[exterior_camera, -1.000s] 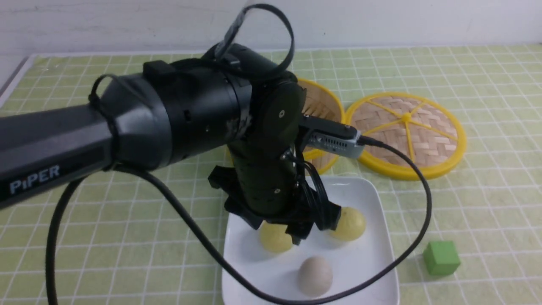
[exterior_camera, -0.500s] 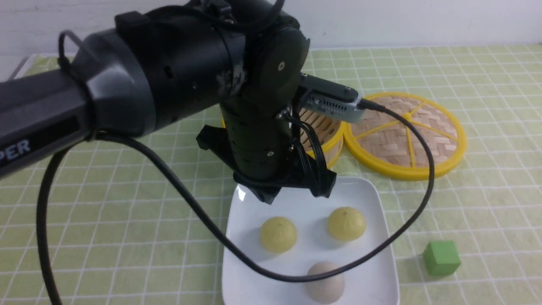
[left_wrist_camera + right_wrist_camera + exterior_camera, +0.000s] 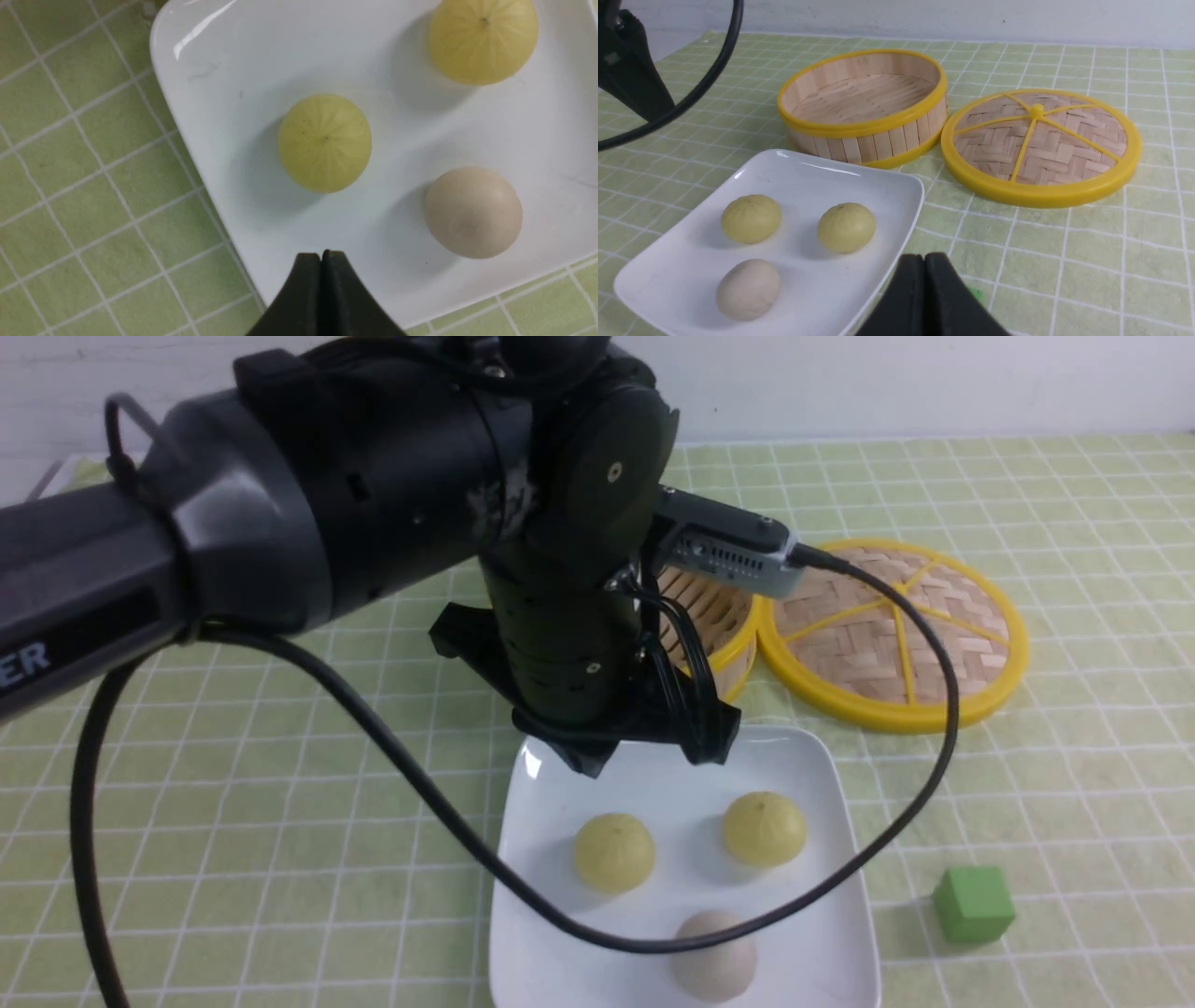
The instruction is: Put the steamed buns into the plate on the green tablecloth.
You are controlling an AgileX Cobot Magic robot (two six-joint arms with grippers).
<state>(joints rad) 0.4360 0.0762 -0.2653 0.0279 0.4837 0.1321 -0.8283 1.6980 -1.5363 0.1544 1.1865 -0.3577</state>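
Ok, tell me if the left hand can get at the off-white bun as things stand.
Probably yes. The left hand hangs shut above the plate; the off-white bun lies uncovered, apart from the yellow buns. It must open first.

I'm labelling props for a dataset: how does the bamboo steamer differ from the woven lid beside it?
The bamboo steamer has upright slatted walls around an open, empty hollow; the woven lid is a low disc. The steamer's floor is straight slats; the lid is herringbone weave crossed by yellow spokes meeting at a centre knob. Both are round, yellow-rimmed and rest on the green tablecloth.
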